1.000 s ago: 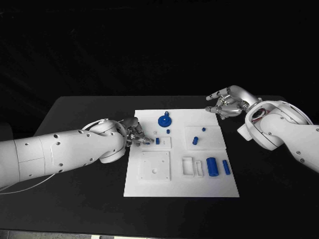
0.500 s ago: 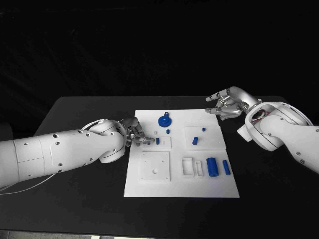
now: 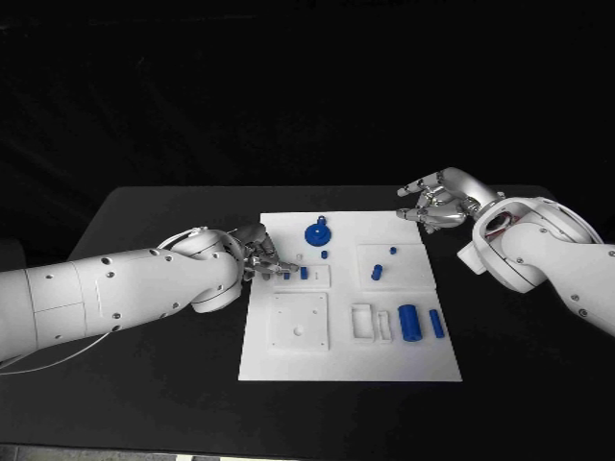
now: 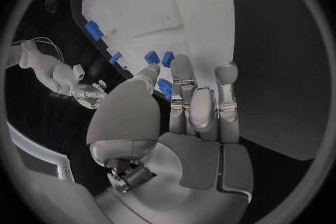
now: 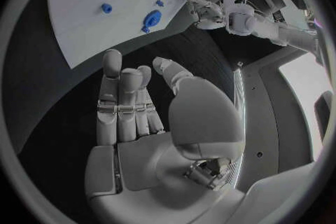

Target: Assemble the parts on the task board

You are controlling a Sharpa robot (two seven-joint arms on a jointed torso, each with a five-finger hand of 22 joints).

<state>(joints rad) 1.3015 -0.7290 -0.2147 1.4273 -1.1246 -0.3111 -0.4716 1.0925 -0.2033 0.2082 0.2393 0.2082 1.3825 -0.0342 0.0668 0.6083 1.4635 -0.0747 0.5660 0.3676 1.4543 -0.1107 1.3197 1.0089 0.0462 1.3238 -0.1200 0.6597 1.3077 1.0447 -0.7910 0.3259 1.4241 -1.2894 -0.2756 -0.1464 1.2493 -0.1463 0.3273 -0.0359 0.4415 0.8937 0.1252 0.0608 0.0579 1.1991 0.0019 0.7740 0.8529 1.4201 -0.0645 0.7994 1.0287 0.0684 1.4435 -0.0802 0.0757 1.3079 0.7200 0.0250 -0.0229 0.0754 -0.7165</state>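
The task board (image 3: pixel 349 355) lies flat in the middle of the black table (image 3: pixel 141 365), a white plate with several raised white frames on it. Near its far edge sits a round blue part with a small tab (image 3: pixel 316 231), and just in front of that a tiny blue peg (image 3: pixel 325 254). Toward my right side of the board a short blue piece (image 3: pixel 377 272) stands in a square frame with a small blue peg (image 3: pixel 389 252) beside it, and nearer to me two blue cylinders (image 3: pixel 408 322) lie side by side next to an open white rectangular frame (image 3: pixel 373 322). A plain square plate with a hole (image 3: pixel 298 322) sits on my left half of the board.

In the small frame on the board's left side stands a small blue part (image 3: pixel 304 272). My left hand (image 3: pixel 259 254) is over that edge of the board with its fingertips (image 4: pixel 183 64) down at this part; in the left wrist view the thumb and a finger reach to either side of a blue piece (image 4: pixel 164 87), but I cannot tell whether I am actually pinching it or only touching it.

My right hand (image 3: pixel 439 202) hovers off the board's far right corner, above the bare table, fingers loosely curled and apart, holding nothing
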